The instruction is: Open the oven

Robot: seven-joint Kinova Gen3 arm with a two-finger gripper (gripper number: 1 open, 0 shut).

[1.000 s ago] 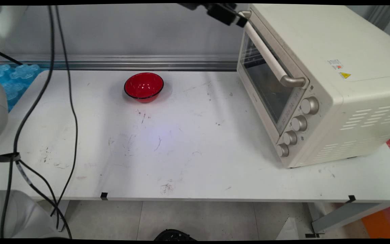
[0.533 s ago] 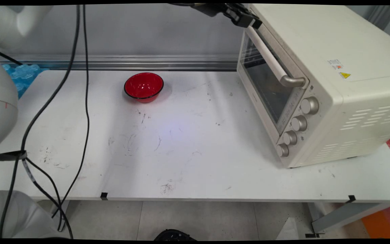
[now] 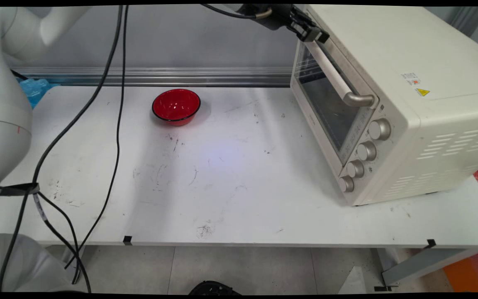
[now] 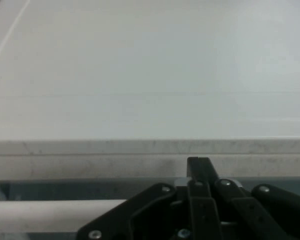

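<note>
Gripper (image 3: 313, 34) sits at the top of the main view, pressed up against the upper far corner of the cream toaster oven (image 3: 405, 104), right where the door handle (image 3: 334, 74) begins. Compared with a second ago it has slid rightward and a little lower, from just left of the oven's corner to on top of the door's upper edge. In the hand view the gripper (image 4: 200, 172) shows its fingers drawn together into a single narrow black tip with no gap, resting against the oven's top front edge, with the pale handle bar (image 4: 55, 215) running below it at the lower left; nothing appears between the fingers. The oven door looks closed, as it did before, and the oven stands on the right part of the white table (image 3: 239, 187) with its four knobs (image 3: 365, 151) facing the table's middle. A red bowl (image 3: 176, 106) stands upright near the table's far edge, well apart from the oven and the gripper, in the same spot as earlier. Black cables (image 3: 110, 104) hang down across the left side and have swung further right than in the earlier frames
</note>
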